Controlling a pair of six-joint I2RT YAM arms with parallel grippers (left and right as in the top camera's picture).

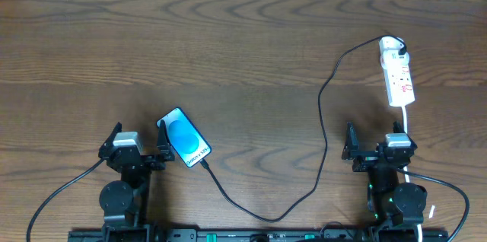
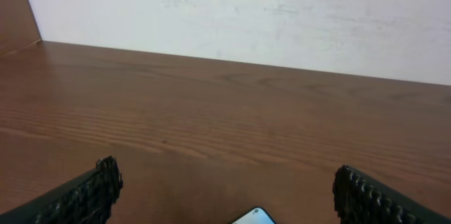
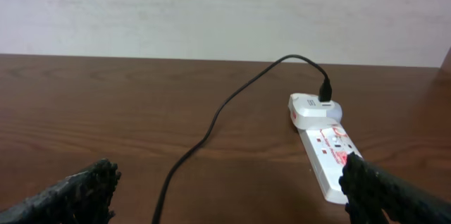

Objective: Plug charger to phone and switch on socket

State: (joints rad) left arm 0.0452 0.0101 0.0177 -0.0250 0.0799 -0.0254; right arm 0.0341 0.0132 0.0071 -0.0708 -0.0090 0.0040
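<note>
Tabletop (image 1: pixel 190 44), charger (image 1: pixel 326 120) from phone (image 1: pixel 184 138) to socket (image 1: pixel 399 74), left end effector (image 2: pixel 225 182), right end effector (image 3: pixel 229 178) wide

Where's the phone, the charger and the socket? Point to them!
phone (image 1: pixel 185 138): overhead view, middle of the blue screen.
charger (image 1: pixel 327 147): overhead view, midway along the black cable.
socket (image 1: pixel 399 81): overhead view, middle of the white strip.

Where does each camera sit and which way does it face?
Overhead: above the brown wooden table, looking straight down; left tool and right tool at the bottom edge.
Left wrist: low, facing across the table to a white wall; its open fingers, a corner of the blue-screened rectangular smartphone.
Right wrist: low, facing the narrow white power strip and thin black cable; its open fingers.
Shared with overhead: smartphone, strip, cable.
</note>
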